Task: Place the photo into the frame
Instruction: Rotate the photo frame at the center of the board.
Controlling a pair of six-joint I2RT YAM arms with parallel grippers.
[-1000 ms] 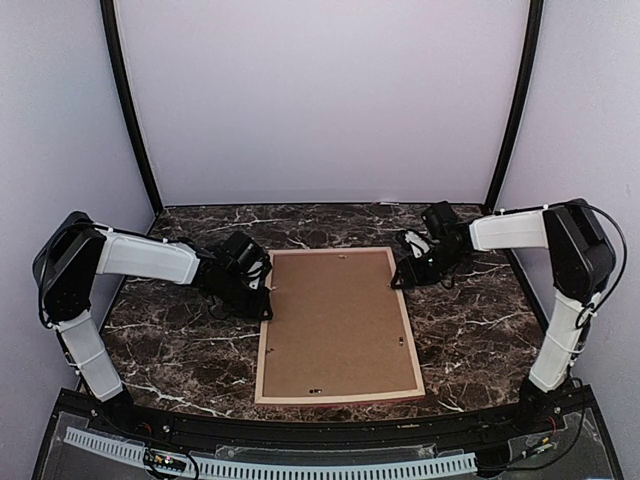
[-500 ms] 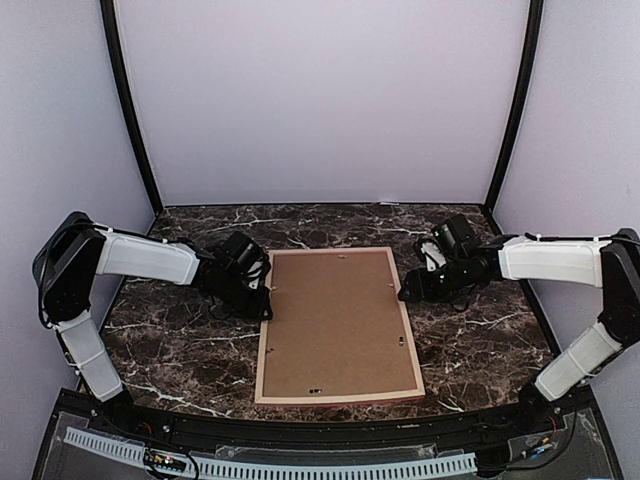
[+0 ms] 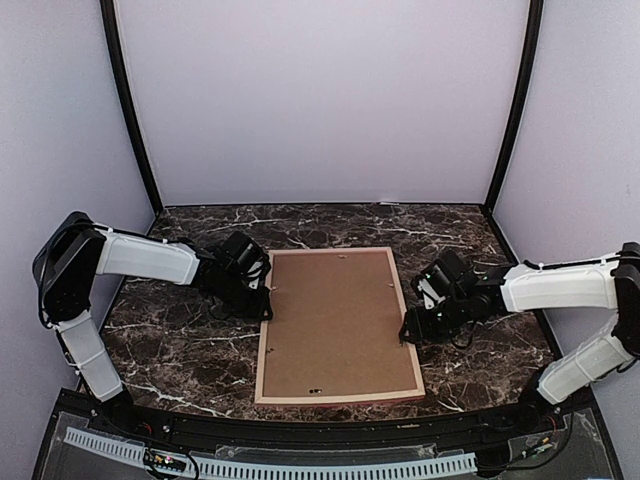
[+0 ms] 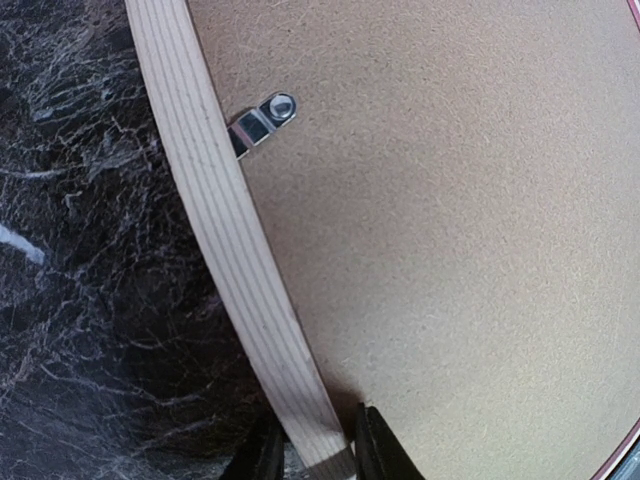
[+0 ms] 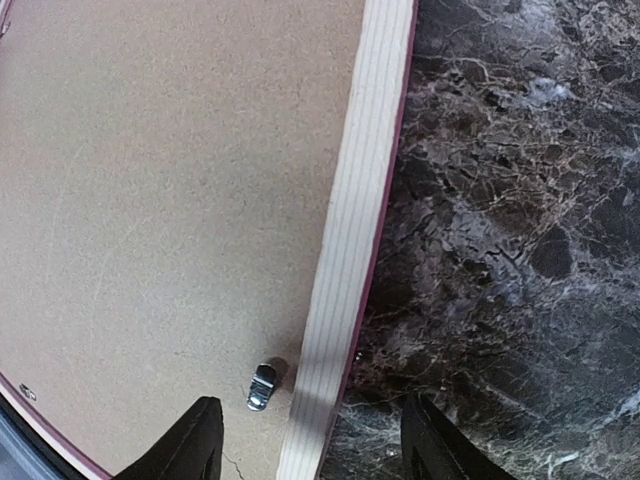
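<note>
The frame (image 3: 262,352) lies face down in the middle of the table, pale wood back up, with a plain brown backing board (image 3: 335,320) filling it. The photo is hidden. My left gripper (image 3: 266,300) is shut on the frame's left rail (image 4: 215,220), one finger on each side of it (image 4: 315,445). A metal clip (image 4: 262,118) sits on the board further along that rail. My right gripper (image 3: 408,335) stands open astride the right rail (image 5: 360,180), its centre (image 5: 312,440) just above a small metal clip (image 5: 262,386); it holds nothing.
The dark marble tabletop (image 3: 180,350) stretches on both sides of the frame. Pale walls and two black posts (image 3: 130,110) close off the back. A pink-red strip of the frame's face shows along the right rail's outer edge (image 5: 392,200).
My right arm has slid toward the near side along the frame's right rail, from about a quarter of the way down to about two thirds down. The left arm and the frame have not moved.
</note>
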